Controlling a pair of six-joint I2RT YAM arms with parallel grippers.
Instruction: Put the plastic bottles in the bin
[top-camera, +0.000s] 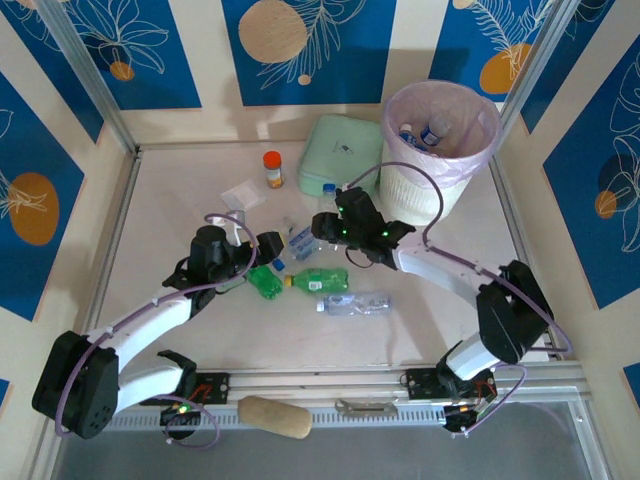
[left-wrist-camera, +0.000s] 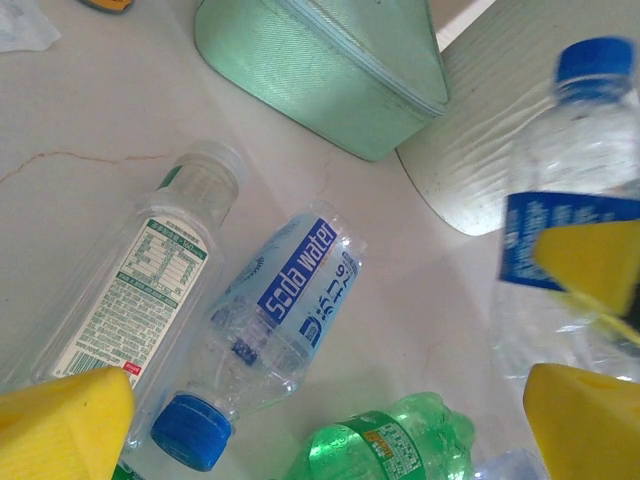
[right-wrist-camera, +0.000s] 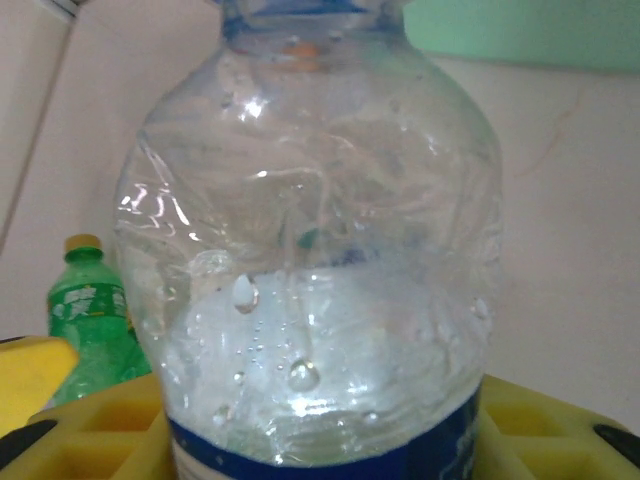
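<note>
My right gripper (top-camera: 330, 225) is shut on a clear plastic bottle (right-wrist-camera: 310, 250) with a blue label and blue cap (left-wrist-camera: 596, 62), held upright between its yellow fingers (left-wrist-camera: 590, 262). My left gripper (left-wrist-camera: 325, 430) hangs open over the table. Below and ahead of it lie a clear soda water bottle (left-wrist-camera: 290, 295), a green bottle (left-wrist-camera: 395, 440) and a clear bottle with a white label (left-wrist-camera: 150, 285). Further bottles lie mid-table, one green (top-camera: 318, 279) and one clear (top-camera: 355, 303). The white bin (top-camera: 440, 150) with its pink liner stands at the back right and holds a few bottles (top-camera: 435, 130).
A mint green lidded box (top-camera: 340, 155) sits just left of the bin, close behind the held bottle. An orange-capped jar (top-camera: 273, 168) and a flat clear bag (top-camera: 243, 195) lie at the back left. Low metal rails border the table.
</note>
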